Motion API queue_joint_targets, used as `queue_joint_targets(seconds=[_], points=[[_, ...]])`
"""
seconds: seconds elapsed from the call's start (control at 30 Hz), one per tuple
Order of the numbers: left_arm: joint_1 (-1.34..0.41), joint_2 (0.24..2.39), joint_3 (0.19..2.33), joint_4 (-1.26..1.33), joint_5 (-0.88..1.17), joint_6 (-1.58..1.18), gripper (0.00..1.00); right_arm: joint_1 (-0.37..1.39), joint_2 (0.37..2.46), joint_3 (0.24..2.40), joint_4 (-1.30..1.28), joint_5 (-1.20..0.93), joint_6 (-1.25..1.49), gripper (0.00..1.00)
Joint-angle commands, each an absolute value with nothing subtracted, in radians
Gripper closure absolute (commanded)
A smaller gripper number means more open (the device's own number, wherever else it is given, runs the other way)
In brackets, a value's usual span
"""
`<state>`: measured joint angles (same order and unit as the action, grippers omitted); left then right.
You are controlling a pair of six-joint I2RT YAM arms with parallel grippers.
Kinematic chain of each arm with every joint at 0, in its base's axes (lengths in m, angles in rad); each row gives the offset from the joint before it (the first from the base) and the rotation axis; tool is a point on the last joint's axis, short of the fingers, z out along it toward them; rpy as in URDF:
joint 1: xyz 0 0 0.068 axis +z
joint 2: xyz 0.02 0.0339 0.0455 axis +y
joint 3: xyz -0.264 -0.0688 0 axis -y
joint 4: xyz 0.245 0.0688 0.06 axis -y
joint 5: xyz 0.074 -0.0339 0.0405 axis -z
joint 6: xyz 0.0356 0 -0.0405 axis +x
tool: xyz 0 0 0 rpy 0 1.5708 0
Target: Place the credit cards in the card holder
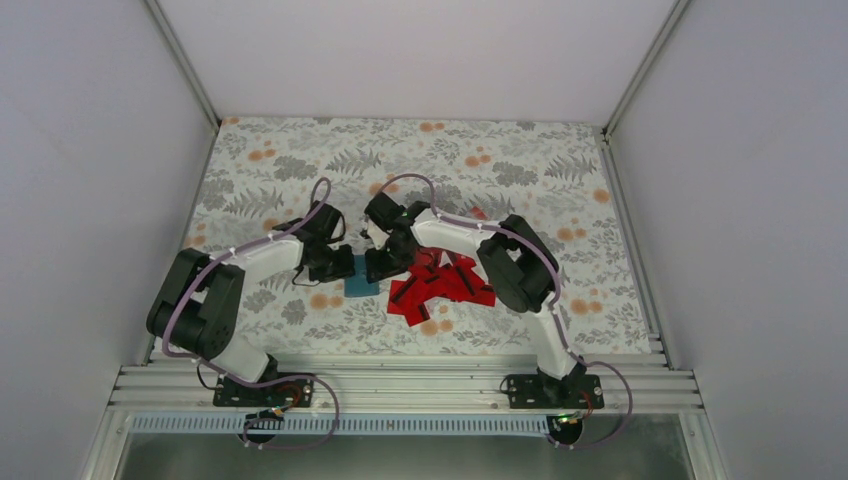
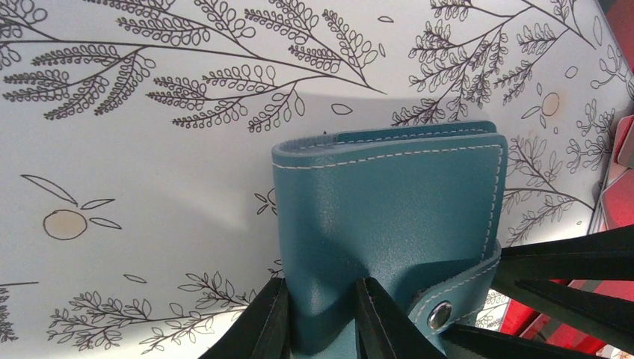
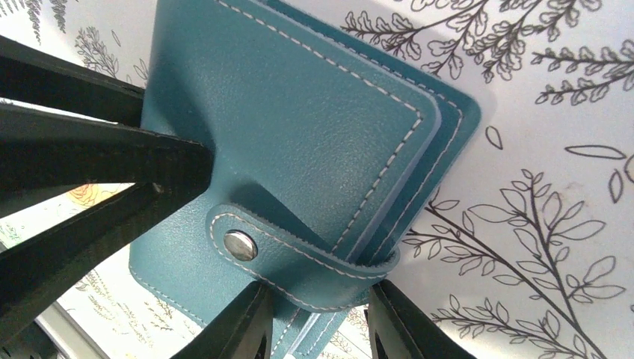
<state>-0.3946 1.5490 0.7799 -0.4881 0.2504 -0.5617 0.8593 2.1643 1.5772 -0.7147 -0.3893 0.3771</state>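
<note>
Card holder [image 2: 389, 224], snapped shut, mid-counter [image 1: 300, 160], just left of the red credit cards [image 1: 440, 285]. Left gripper [image 2: 321, 288] clamps its edge; right gripper [image 3: 318, 295] flanks the strap, and you cannot tell whether it pinches. Light, supple, probably slick: take the strap's end.

Each arm is built of smooth white links joined by bulky black joint housings, as seen on the left arm [image 1: 262, 258] and the right arm [image 1: 448, 232]. A thin purplish-grey cable [image 1: 322, 190] is looped along each arm and tied down at intervals. Black base plates [image 1: 262, 390] are fitted at the foot of both. The left gripper [image 2: 320, 283] and right gripper [image 3: 320, 292] are fitted with matte black, tapered fingers [image 2: 262, 329] with paler worn edges.
</note>
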Motion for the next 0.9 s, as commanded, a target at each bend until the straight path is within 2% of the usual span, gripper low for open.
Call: queue_joint_targets(seconds=[0.0,0.1,0.3,0.47,0.87], points=[[-0.412,1.539,0.741,-0.52,0.32,-0.555,0.78,0.87,2.235,1.602,-0.59,-0.321,0.372,0.67],[-0.413,1.518,0.738,-0.506,0.334,-0.55,0.75,0.869,2.243,1.605,-0.593,-0.332,0.371,0.67],[-0.411,1.467,0.719,-0.488,0.351,-0.542,0.58,0.869,2.254,1.615,-0.602,-0.343,0.37,0.68],[-0.411,1.453,0.701,-0.485,0.343,-0.54,0.55,0.869,2.265,1.615,-0.605,-0.356,0.369,0.68],[-0.335,1.369,0.639,-0.432,0.364,-0.606,0.36,0.869,2.221,1.516,-0.531,-0.452,0.31,0.69]])
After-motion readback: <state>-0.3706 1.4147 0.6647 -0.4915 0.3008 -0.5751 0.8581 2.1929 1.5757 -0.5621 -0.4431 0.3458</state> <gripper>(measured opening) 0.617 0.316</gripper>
